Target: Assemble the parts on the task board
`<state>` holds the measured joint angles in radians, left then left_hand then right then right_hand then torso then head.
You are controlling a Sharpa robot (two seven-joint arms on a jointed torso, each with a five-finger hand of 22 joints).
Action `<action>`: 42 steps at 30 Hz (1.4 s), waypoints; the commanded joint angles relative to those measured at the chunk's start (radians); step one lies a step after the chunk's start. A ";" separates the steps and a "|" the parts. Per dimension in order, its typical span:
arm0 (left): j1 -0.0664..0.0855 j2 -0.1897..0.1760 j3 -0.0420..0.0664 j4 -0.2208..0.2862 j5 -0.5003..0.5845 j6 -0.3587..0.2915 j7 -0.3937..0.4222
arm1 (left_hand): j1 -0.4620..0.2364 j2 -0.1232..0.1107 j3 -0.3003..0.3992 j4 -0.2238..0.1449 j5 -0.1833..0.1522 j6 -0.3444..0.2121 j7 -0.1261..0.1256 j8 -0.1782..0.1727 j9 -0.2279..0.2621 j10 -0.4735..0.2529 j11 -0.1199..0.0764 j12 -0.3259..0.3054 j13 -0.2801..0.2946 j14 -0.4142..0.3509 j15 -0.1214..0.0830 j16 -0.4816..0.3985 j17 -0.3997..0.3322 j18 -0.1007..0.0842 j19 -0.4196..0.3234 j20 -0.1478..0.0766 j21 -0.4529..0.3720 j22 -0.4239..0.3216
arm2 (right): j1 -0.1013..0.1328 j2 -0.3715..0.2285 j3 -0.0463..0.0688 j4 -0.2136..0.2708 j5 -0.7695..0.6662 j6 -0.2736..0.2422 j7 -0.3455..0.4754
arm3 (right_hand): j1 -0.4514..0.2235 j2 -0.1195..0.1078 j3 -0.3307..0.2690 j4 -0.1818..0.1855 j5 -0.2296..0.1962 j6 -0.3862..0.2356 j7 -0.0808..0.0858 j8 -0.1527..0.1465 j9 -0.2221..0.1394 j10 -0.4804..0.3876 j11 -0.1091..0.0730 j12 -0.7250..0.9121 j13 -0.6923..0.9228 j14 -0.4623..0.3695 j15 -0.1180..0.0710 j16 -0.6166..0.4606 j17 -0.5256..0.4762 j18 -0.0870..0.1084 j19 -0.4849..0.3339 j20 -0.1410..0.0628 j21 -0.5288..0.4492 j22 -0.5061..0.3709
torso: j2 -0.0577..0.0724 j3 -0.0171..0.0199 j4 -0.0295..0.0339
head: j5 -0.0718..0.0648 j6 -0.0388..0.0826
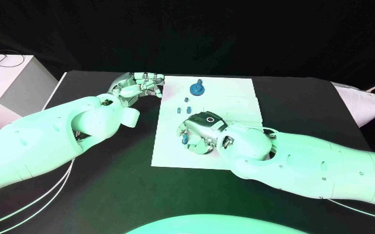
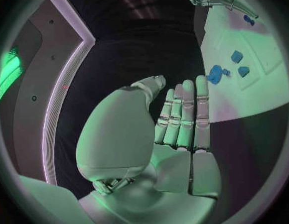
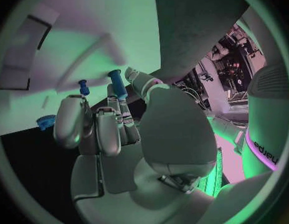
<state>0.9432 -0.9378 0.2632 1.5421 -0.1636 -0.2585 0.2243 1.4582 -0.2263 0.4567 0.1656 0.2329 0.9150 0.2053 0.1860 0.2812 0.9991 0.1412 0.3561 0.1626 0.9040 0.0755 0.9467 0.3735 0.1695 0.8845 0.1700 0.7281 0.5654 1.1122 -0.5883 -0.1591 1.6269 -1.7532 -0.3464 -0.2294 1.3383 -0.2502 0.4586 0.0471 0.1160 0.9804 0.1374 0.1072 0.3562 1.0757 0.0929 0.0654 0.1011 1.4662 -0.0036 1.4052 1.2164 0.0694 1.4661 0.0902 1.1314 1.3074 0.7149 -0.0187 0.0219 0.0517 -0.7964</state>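
Our right hand [image 1: 201, 131] is open around a blue part [image 3: 117, 83] at the task board [image 1: 234, 90]; our left hand [image 1: 141, 86] hovers spread, holding nothing.

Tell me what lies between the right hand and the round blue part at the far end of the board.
In the head view, a few small blue pieces lie on the white board between the right hand and the round blue part.

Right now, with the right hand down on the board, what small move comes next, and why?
Probably close the right hand a little, to take a grip. The right wrist view shows a blue peg between its open fingertips, so the pick is still to be made. The left hand hovers at the board's edge, holding nothing.
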 commanded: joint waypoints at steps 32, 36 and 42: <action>0.000 0.008 0.001 -0.010 0.010 0.015 0.002 | 0.002 0.005 -0.002 0.008 0.000 -0.006 0.000 -0.003 -0.003 -0.010 -0.001 0.006 -0.002 0.004 0.001 -0.004 0.002 0.013 0.009 -0.001 -0.009 -0.003 | 0.085 -0.301 0.023 0.113 0.568 -0.168 0.148 | 0.182 0.072 -0.308 0.243 0.020 0.002 0.017 0.002 -0.051 0.184 -0.024 0.166 0.026 0.024 -0.010 -0.016 -0.057 0.030 0.014 -0.007 -0.094 -0.052 | -0.011 0.0026 -0.0116 | -0.059 0.030; -0.003 0.010 0.000 -0.012 0.010 0.015 0.002 | 0.002 0.005 -0.002 0.008 0.000 -0.006 0.000 -0.003 -0.003 -0.010 -0.001 0.006 -0.002 0.004 0.001 -0.004 0.002 0.013 0.009 -0.001 -0.009 -0.003 | 0.098 -0.368 0.023 0.136 0.624 -0.128 0.108 | 0.150 0.052 -0.319 0.239 0.025 0.021 -0.011 0.043 -0.035 0.267 -0.057 0.332 0.176 0.038 -0.037 0.012 -0.001 0.019 0.029 -0.034 -0.038 -0.016 | -0.015 0.0045 -0.0159 | -0.068 0.030; -0.007 0.010 0.000 -0.012 0.010 0.016 0.002 | 0.002 0.005 -0.002 0.008 0.000 -0.006 0.000 -0.003 -0.003 -0.010 -0.001 0.006 -0.002 0.004 0.001 -0.004 0.002 0.013 0.009 -0.001 -0.009 -0.003 | 0.106 -0.453 0.022 0.163 0.619 -0.048 -0.043 | 0.002 0.088 -0.405 0.245 0.081 0.022 -0.032 0.167 0.042 0.436 -0.068 1.428 1.379 0.082 -0.044 0.119 0.227 -0.018 0.065 -0.042 0.175 0.120 | -0.022 0.0047 -0.0209 | -0.079 0.025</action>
<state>0.9361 -0.9294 0.2629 1.5286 -0.1596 -0.2574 0.2211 1.4582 -0.2263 0.4539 0.1684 0.2329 0.9150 0.2053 0.1860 0.2798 0.9954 0.1375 0.3561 0.1617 0.9040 0.0755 0.9467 0.3743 0.1696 0.8845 0.1699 0.7214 0.5635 1.2179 -1.0391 -0.1365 1.7836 -1.1772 -0.4671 -0.1800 1.3470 -0.1638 0.0560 0.2897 0.1919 0.9990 0.1076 0.2713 0.3965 1.4606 0.0244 1.4494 1.2893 1.4665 -0.0438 1.5193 1.3077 0.0599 1.4664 0.0532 1.2983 1.3081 0.6977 -0.0146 0.0047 -0.0231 -0.7686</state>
